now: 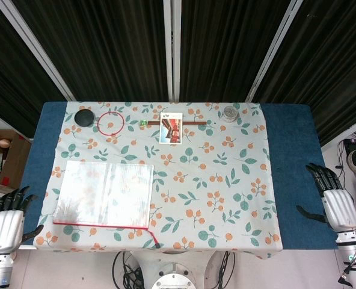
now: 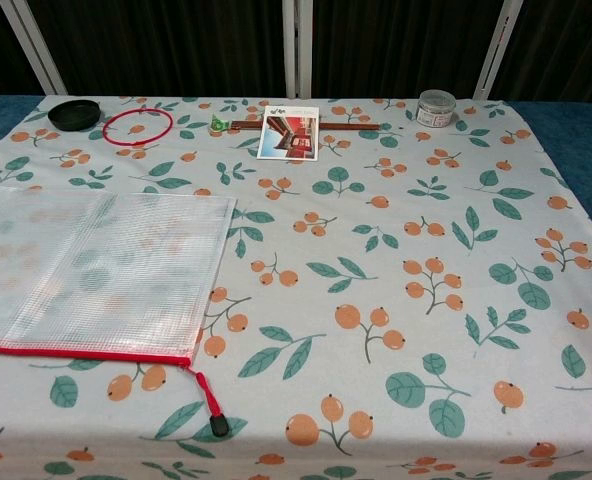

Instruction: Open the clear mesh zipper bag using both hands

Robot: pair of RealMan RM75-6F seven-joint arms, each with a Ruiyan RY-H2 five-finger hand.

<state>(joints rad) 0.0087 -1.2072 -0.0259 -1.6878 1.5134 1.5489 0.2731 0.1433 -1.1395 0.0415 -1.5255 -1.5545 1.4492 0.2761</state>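
**Kid:** Dark curtains behind, and a flowery cloth (image 1: 226,180) on the table. Have you started?

**Me:** Not yet. Both my hands hold nothing. My left hand (image 1: 6,220) sits off the table's near left corner, fingers apart. My right hand (image 1: 333,200) waits by the right edge, fingers apart too.

**Kid:** Where's the bag?

**Me:** The clear mesh zipper bag (image 2: 96,270) lies flat, just to the right of my left fingers and well away from my right ones. Its red zipper looks closed. I think I must hold the bag down with one hand and pinch the pull tab (image 2: 217,425) with the other.

**Kid:** Anything inside?

**Me:** I can't see anything in it. The little jar (image 2: 436,107) far off has its lid on.
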